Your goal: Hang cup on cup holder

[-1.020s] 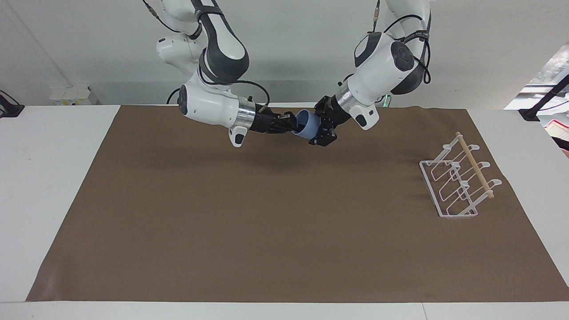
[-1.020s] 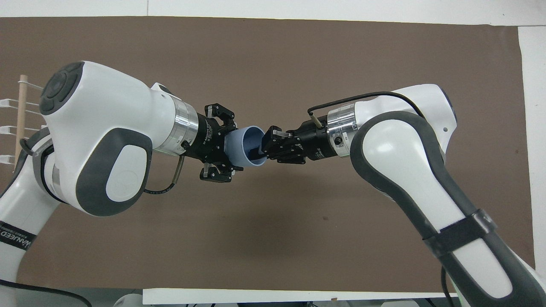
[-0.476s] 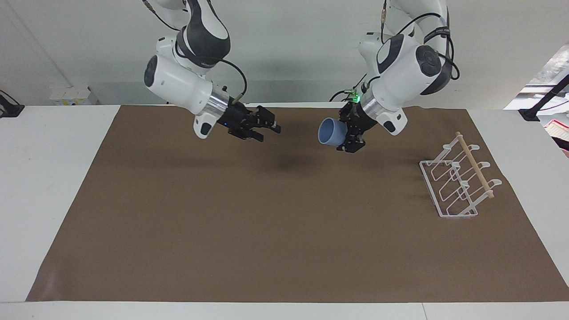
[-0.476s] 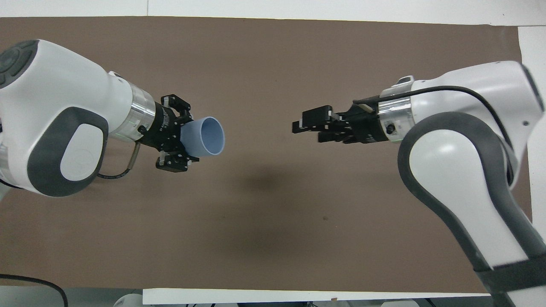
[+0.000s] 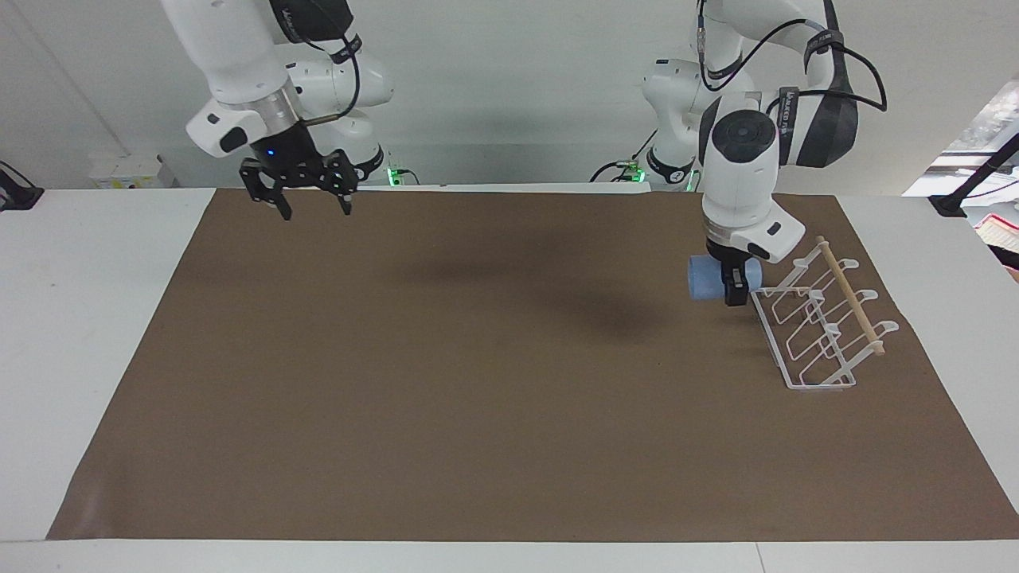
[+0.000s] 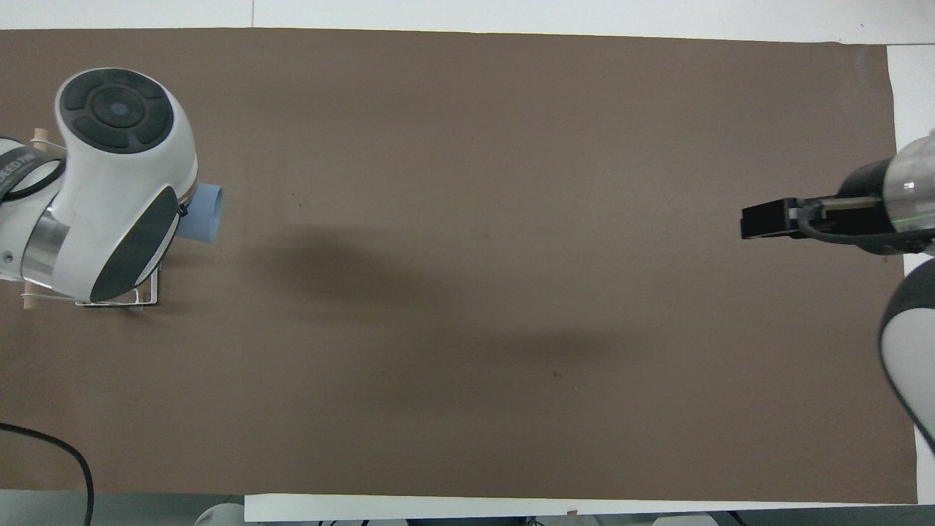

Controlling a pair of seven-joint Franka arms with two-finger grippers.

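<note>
The light-blue cup [image 5: 707, 278] lies on its side in my left gripper [image 5: 734, 288], which is shut on it and points down. The cup hangs well above the mat, close beside the end of the white wire cup holder [image 5: 820, 330] that is nearer to the robots. I cannot tell whether it touches the wire. In the overhead view the left arm covers most of the cup holder [image 6: 142, 298], and only the cup's rim end [image 6: 204, 212] shows. My right gripper [image 5: 302, 195] is open and empty, raised over the mat's edge at the right arm's end; it also shows in the overhead view [image 6: 756, 219].
A brown mat [image 5: 478, 382] covers most of the white table. The cup holder's wooden dowel [image 5: 850, 296] runs along its top, parallel to the table's edge at the left arm's end.
The right gripper has let go of the cup and drawn back to its own end. The left gripper has carried the cup from over the table's middle to beside the cup holder.
</note>
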